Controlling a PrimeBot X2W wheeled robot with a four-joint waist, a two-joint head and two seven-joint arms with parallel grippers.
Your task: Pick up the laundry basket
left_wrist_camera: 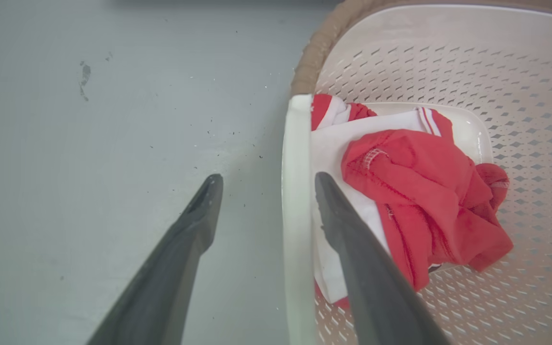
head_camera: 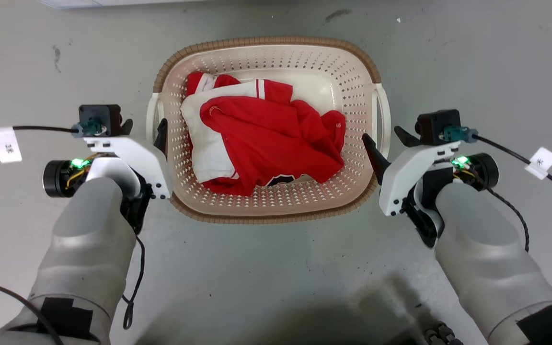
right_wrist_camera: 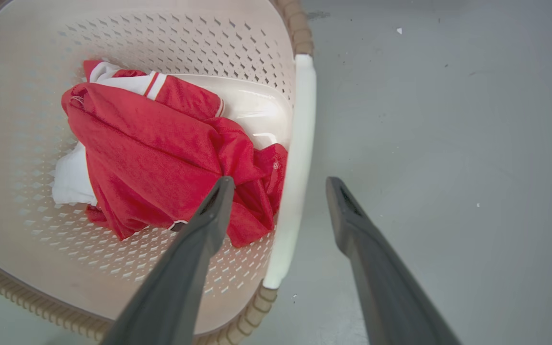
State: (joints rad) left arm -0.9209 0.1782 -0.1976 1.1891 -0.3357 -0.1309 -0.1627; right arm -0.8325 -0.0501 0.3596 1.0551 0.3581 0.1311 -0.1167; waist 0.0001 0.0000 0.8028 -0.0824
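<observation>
The laundry basket [head_camera: 266, 42] sits on the grey floor [head_camera: 266, 278], centred between the two arms, with a crumpled red-and-white jersey [head_camera: 266, 139] inside. Each claw is released and spread wide across a white side handle: the left claw [head_camera: 144, 122] over the left handle [head_camera: 149, 112], the right claw [head_camera: 380, 132] over the right handle [head_camera: 385, 108]. On each, one finger is inside the basket wall and one outside. Neither is clenched yet. The mirrored placement looks meant to let both close together, so the basket rises level rather than tipping. A white tag [head_camera: 6, 143] on the cable left of the basket bears dark marks too small to read, and a dark patch at the jersey's hem is just as illegible.
</observation>
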